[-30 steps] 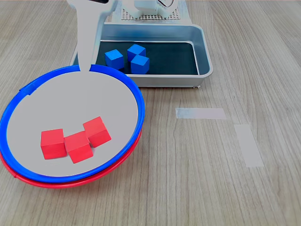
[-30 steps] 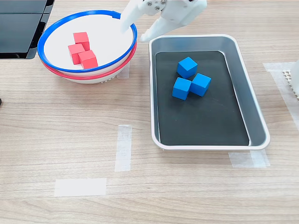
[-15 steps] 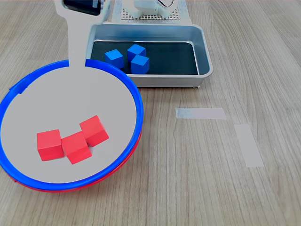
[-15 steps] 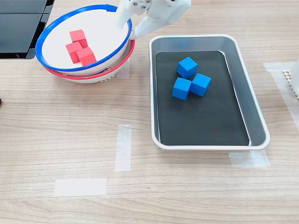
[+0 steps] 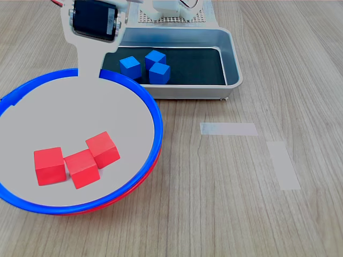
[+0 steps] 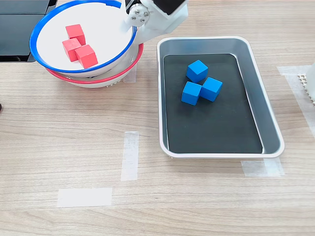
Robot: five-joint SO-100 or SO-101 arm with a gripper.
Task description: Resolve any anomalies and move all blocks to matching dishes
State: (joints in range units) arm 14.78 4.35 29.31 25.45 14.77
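At 11 o'clock in the second exterior view, we see the gripper (image 6: 134, 30) clamping the blue-rimmed dish (image 6: 37, 59), three red blocks (image 6: 77, 44) inside.

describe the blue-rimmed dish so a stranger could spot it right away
Start at the silver metal tray; in the second exterior view two stacked round dishes sit to its left. The blue-rimmed dish is the upper one, tilted, holding three red blocks, with the red-rimmed dish beneath it.

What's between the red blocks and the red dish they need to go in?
The blue dish is: it sits stacked inside the red dish, covering it, with the three red blocks resting in it. The gripper is at its rim.
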